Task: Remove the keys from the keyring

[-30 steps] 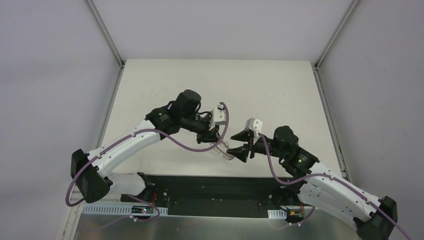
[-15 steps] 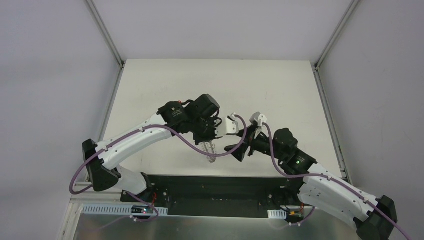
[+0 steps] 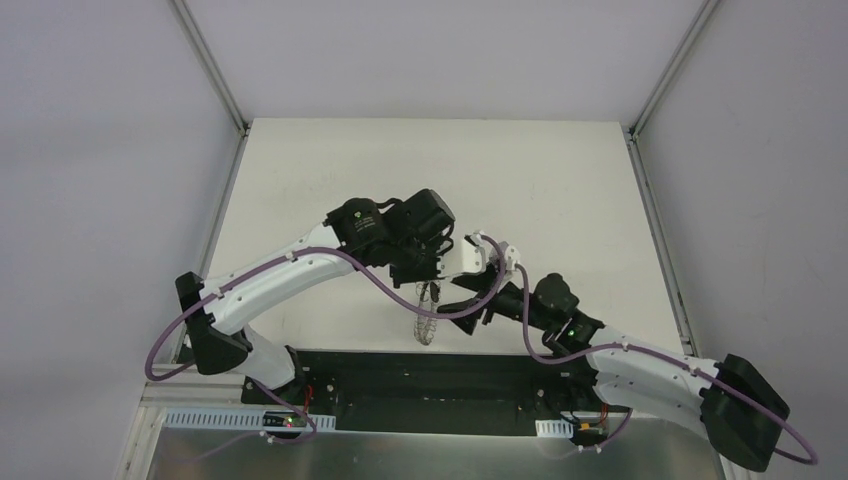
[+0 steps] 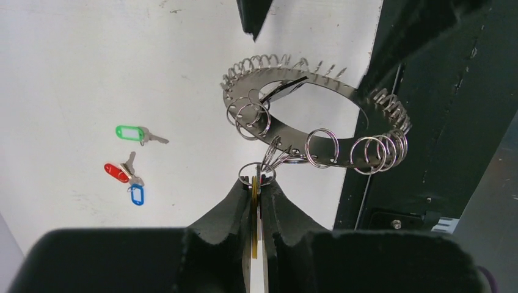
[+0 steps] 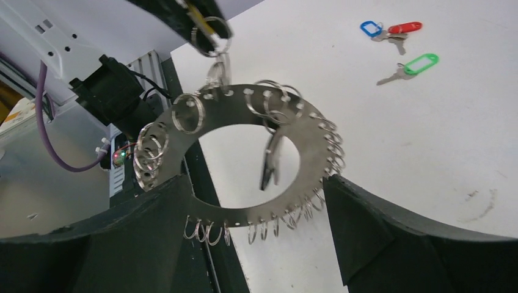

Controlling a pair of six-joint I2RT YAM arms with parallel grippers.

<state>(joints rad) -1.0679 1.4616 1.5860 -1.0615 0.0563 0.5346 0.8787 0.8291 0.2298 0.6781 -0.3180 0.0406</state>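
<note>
The keyring [image 5: 238,104], a flat silver ring fringed with small wire loops, hangs in the air near the table's front edge [image 3: 428,322]. My left gripper [image 4: 256,180] is shut on a yellow-tagged key [image 4: 254,204] whose split ring links to the keyring [image 4: 357,94]. My right gripper [image 5: 256,180] stands wide open with a finger on each side of the keyring; its right finger [image 5: 366,226] is clear of the rim. Another metal key [image 5: 269,165] dangles in the ring's hole. Green [image 4: 127,131], red [image 4: 116,173] and blue [image 4: 137,195] tagged keys lie loose on the table.
The black base plate [image 3: 420,385] of the arms lies just beneath the ring at the table's near edge. Both arms crowd together at mid-front [image 3: 470,290]. The loose keys also show at the upper right of the right wrist view [image 5: 405,27].
The left arm has carried the keyring slightly left. The right gripper has opened wider and moved left until its fingers flank the ring.
</note>
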